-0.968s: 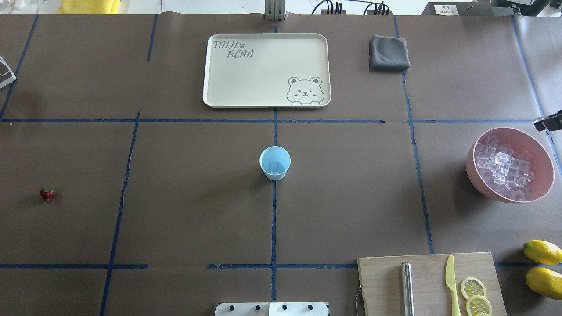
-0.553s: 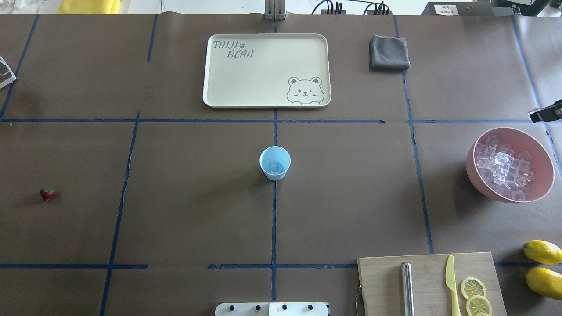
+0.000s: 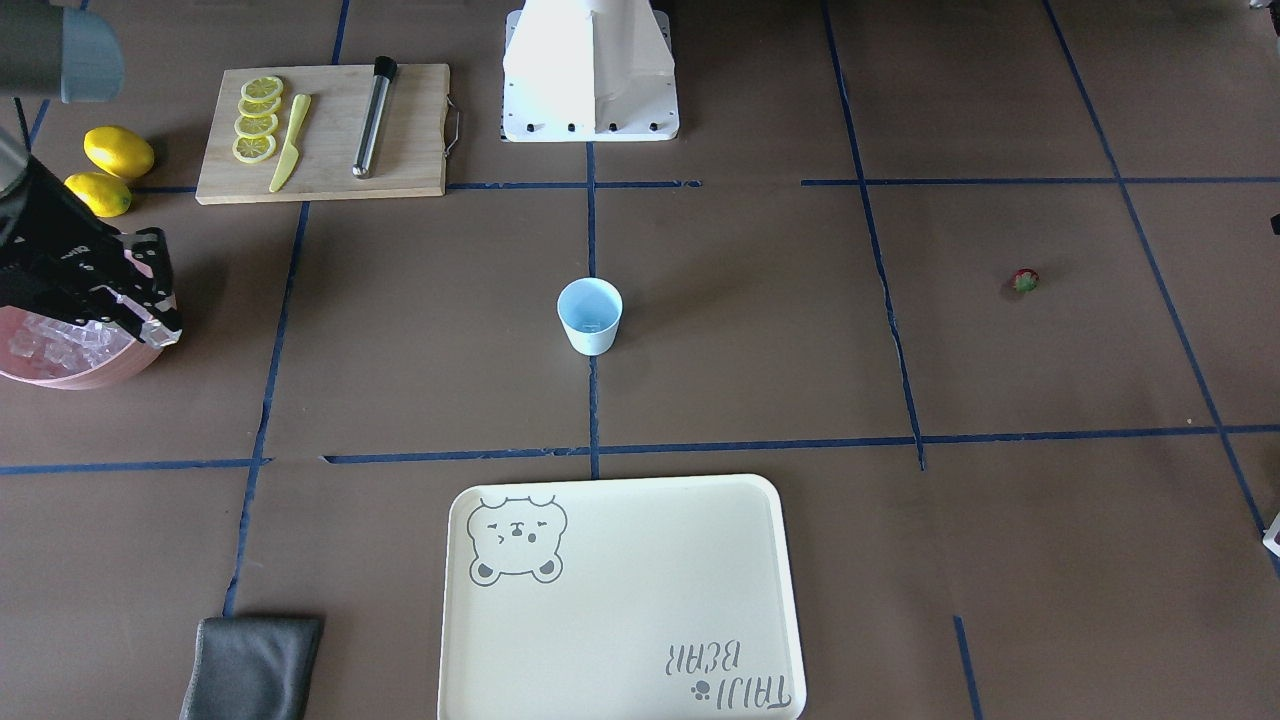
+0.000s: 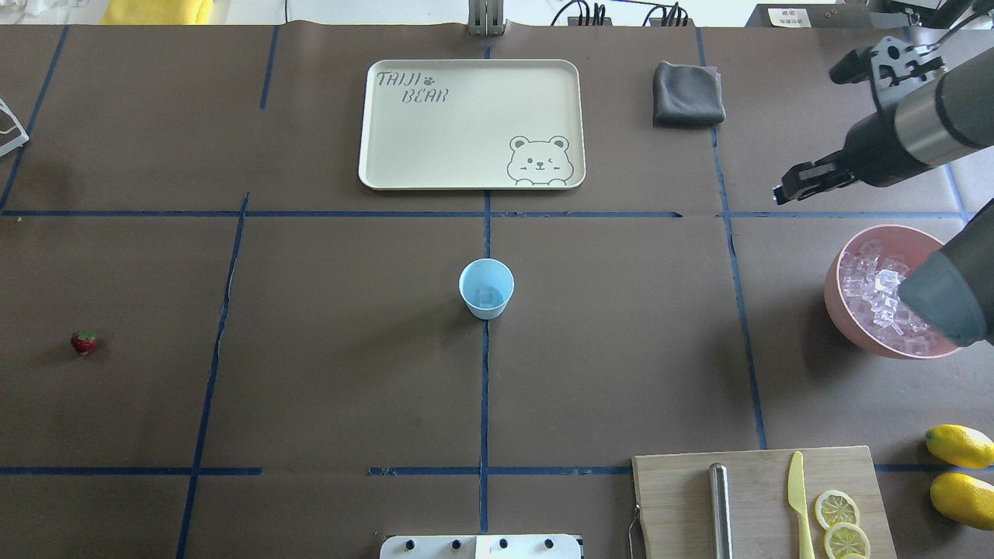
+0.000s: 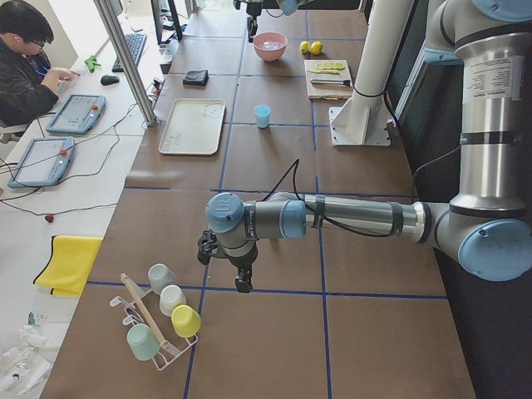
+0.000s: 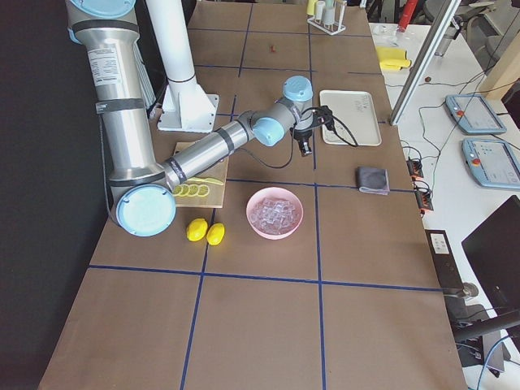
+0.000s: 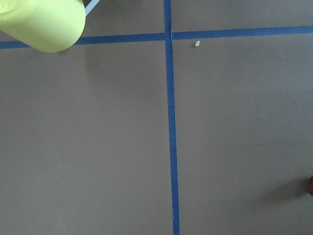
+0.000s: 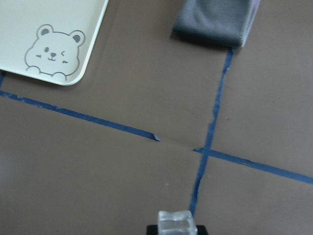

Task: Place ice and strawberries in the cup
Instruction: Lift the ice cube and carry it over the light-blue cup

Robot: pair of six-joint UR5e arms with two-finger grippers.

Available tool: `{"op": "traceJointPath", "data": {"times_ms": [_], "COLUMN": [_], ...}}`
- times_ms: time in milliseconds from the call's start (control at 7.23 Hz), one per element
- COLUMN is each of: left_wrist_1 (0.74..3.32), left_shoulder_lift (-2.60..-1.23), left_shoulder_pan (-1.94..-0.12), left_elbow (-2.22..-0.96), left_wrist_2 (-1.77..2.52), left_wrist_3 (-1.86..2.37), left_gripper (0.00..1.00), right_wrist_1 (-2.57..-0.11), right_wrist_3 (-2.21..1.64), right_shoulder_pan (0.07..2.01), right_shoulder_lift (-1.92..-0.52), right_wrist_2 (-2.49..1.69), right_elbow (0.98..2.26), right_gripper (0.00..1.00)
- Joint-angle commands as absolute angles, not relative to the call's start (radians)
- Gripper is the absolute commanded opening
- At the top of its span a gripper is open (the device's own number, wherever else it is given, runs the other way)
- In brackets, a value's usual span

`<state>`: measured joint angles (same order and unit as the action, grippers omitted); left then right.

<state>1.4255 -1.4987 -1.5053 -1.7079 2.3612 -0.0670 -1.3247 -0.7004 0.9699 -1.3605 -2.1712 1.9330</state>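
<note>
Overhead exterior: right gripper (image 4: 784, 192), just fingertips at the right edge a second ago, now upper right of frame, beyond the pink bowl (image 4: 837, 307), clamped on one ice cube (image 8: 177, 221). Delivery to cup (image 4: 486, 287), frame centre, judged next. Strawberry (image 4: 85, 342): mid-left, untouched. Left gripper (image 5: 242, 281): opening cannot be told.

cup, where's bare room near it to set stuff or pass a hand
Bare all round the cup: wide open toward the strawberry, and up to the tray. Crowded on the robot's right: pink bowl, cutting board, lemons, right pincer holding ice.
</note>
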Motion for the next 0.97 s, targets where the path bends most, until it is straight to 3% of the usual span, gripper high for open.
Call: {"op": "traceJointPath", "data": {"times_ms": [0, 138, 415, 829], "left_wrist_1": [1.427, 1.427, 1.427, 1.427], "left_shoulder_lift": [-1.499, -1.499, -1.499, -1.499], "left_shoulder_pan": [-1.491, -1.488, -1.488, -1.486], "left_elbow": [-1.707, -1.709, -1.709, -1.709], "left_wrist_2": [2.362, 2.362, 2.362, 2.362], "left_wrist_3": [-0.067, -0.067, -0.067, -0.067], "left_gripper": [1.00, 1.00, 1.00, 1.00], "right_wrist_1": [-1.441, -1.595, -1.649, -1.651], "right_wrist_3": [-0.939, -1.000, -1.128, -1.224], "right_shoulder_pan": [0.757, 0.676, 0.565, 0.468], "right_shoulder_lift": [-1.158, -1.031, -0.918, -0.740], "right_wrist_2": [-2.000, -1.906, -1.812, -1.708], "right_elbow": [1.924, 1.922, 1.902, 1.674], "right_gripper": [0.00, 0.00, 0.00, 0.00]}}
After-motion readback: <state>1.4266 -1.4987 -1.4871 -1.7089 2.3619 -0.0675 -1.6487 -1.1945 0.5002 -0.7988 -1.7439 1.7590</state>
